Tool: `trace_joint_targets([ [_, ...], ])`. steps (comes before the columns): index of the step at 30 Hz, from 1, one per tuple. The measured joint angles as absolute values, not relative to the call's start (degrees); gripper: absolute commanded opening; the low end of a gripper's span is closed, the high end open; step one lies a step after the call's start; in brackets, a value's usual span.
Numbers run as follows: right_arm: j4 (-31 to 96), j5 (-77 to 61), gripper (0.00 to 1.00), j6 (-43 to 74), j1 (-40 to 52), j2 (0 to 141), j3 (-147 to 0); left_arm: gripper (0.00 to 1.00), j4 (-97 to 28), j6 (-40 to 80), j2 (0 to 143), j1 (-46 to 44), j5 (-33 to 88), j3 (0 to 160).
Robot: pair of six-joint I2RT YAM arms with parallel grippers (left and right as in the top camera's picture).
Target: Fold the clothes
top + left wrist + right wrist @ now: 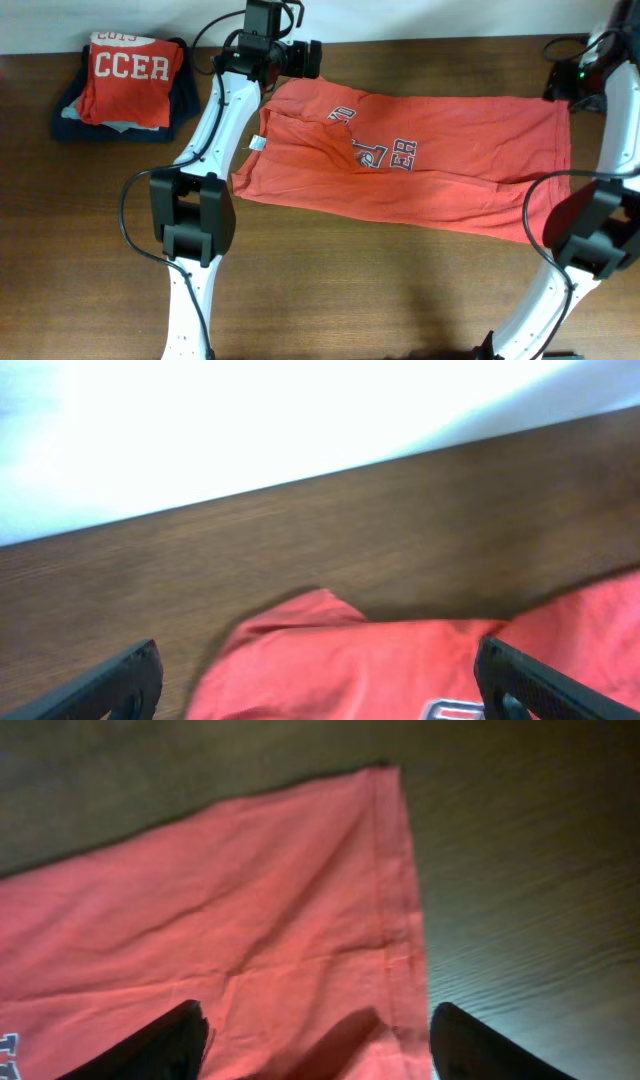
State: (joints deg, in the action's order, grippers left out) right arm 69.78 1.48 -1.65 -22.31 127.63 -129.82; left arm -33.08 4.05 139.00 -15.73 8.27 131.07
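Note:
The clothes, an orange-red T-shirt with navy-and-white print, lie folded lengthwise across the middle of the table, white neck tag toward the left. My left gripper hovers at the shirt's far left corner. In the left wrist view it is open wide above the red cloth with nothing between its fingers. My right gripper is over the far right corner. In the right wrist view it is open above the hemmed edge of the shirt, holding nothing.
A pile of folded garments sits at the far left: a red shirt lettered "CCER" on top of a dark navy one. The table's back edge runs just behind both grippers. Brown tabletop lies in front of the shirt.

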Motion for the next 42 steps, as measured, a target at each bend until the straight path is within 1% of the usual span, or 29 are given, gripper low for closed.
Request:
trace_joint_targets([
  [1,70.0,1.1,0.64,-1.8,-22.3,128.5,-129.8,0.99,-33.4,4.1,139.1,-15.6,7.6,131.1],
  [2,70.7,0.6,0.62,-2.0,-22.3,129.5,-129.8,0.99,-34.2,4.1,139.2,-15.6,7.0,131.1],
  [3,71.5,0.0,0.62,-2.4,-22.3,130.2,-129.8,0.95,-35.6,4.1,139.3,-15.5,6.7,131.2],
  [4,72.7,-0.8,0.62,-2.5,-22.3,130.8,-129.8,0.71,-38.2,4.1,139.3,-15.3,6.3,131.2],
  [5,73.7,-1.4,0.57,-2.8,-22.3,130.9,-129.8,0.43,-39.8,4.1,139.3,-15.2,6.1,131.3],
  [6,74.8,-2.0,0.51,-3.1,-22.3,130.9,-129.7,0.32,-42.8,4.0,139.3,-15.1,5.9,131.8],
  [8,78.8,-3.0,0.36,-3.2,-22.3,130.8,-129.8,0.2,-47.6,4.1,139.1,-14.9,5.5,132.2],
  [9,80.3,-3.4,0.31,-3.2,-22.3,130.8,-129.8,0.19,-50.0,4.1,138.8,-14.7,5.5,132.4],
  [10,82.1,-3.6,0.28,-3.3,-22.3,130.8,-129.8,0.19,-52.8,4.1,138.4,-14.6,5.3,132.5],
  [12,84.3,-4.2,0.25,-3.6,-22.3,130.8,-129.7,0.19,-57.7,3.9,137.3,-14.5,5.2,132.7],
  [14,86.5,-4.5,0.24,-3.0,-22.3,130.8,-129.5,0.18,-63.2,3.9,136.2,-14.5,5.1,132.9],
  [15,87.4,-4.6,0.21,-2.7,-22.3,130.8,-129.0,0.17,-66.0,3.9,135.7,-14.5,5.0,133.1],
  [17,88.6,-4.7,0.19,-1.7,-22.3,130.8,-127.5,0.11,-71.2,3.9,135.2,-14.5,5.0,133.1],
  [20,88.8,-4.7,0.16,-0.2,-22.3,130.8,-124.6,0.07,-74.8,3.8,135.2,-14.6,5.0,132.2],
  [24,88.5,-4.9,0.13,0.8,-22.3,130.8,-120.6,0.03,-75.7,3.9,135.2,-14.6,5.1,128.8],
  [25,88.4,-4.9,0.1,1.2,-22.3,130.8,-119.3,0.01,-76.0,3.9,135.2,-14.6,5.0,127.8],
  [29,87.0,-5.0,0.07,1.6,-22.3,130.8,-115.2,0.01,-76.8,3.9,135.2,-14.6,5.0,124.2],
  [36,85.0,-5.0,0.07,2.1,-22.3,130.8,-111.1,0.01,-75.8,4.6,135.2,-14.6,3.7,119.6],
  [42,83.5,-4.8,0.07,2.8,-22.3,130.8,-108.8,0.01,-71.0,6.0,135.2,-14.6,1.3,112.4],
])
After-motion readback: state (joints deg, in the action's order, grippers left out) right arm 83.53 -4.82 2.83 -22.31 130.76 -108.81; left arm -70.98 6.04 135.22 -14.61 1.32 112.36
